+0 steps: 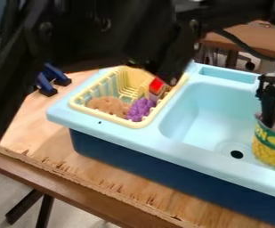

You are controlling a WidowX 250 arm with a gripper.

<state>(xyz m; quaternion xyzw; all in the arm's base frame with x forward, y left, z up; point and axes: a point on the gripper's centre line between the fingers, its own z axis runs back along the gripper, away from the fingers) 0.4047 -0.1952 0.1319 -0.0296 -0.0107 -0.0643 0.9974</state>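
Plywood, splintered along its near edge, tops my bench (103,178); on it sits the pale-blue sink (142,139); my gripper (272,120) meets the corn can (269,149) at the basin's right, grip impossible to tell; beyond stands a brown table (261,34).

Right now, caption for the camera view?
Black gripper at corn can, toy sink; purple grapes in yellow dish rack.
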